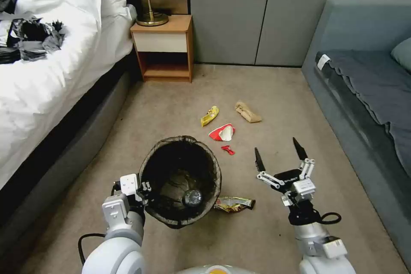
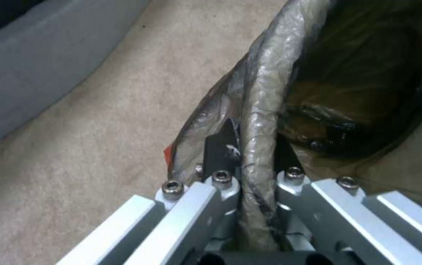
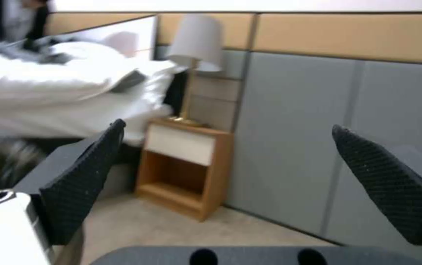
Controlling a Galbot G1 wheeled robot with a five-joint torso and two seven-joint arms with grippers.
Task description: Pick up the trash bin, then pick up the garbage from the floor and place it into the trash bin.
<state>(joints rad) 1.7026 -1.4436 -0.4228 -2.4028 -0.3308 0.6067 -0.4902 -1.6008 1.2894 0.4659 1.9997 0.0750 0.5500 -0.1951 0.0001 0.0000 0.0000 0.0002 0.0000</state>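
Left pincer (image 2: 250,173) clamped on rim of round bin with dark bag liner (image 1: 180,180), bin held low over carpet, a bottle already inside. Right pincer (image 1: 278,154) wide open, empty, raised above floor. Left: yellow wrapper (image 1: 209,115), brown paper bag (image 1: 247,112), red-white cup (image 1: 222,132), foil wrapper (image 1: 233,204).

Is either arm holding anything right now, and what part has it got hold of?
The left gripper is clamped on the trash bin at its bag-covered rim. The right gripper hangs open, holding nothing.
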